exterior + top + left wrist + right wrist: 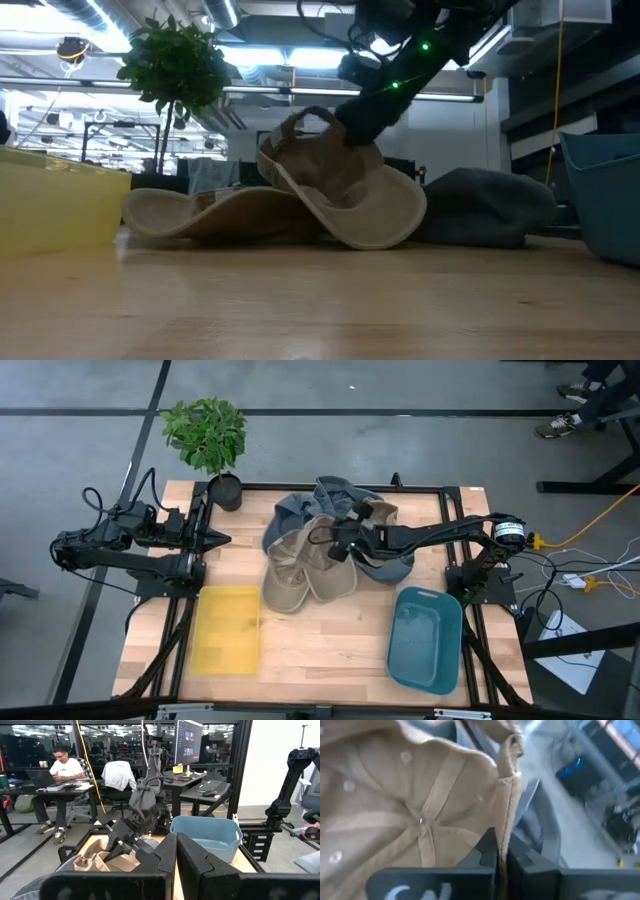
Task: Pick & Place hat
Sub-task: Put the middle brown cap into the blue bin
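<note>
Past the left gripper, whose dark fingers meet, the right gripper pinches a tan hat just beside the blue bin, with a seated person well behind the hat.

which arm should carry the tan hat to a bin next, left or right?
Right. The right gripper is shut on the tan hat, with its rim pinched between the fingers in the right wrist view. The left gripper sits shut at the table's left edge, away from the pile. The teal bin is likely the closer drop.
</note>
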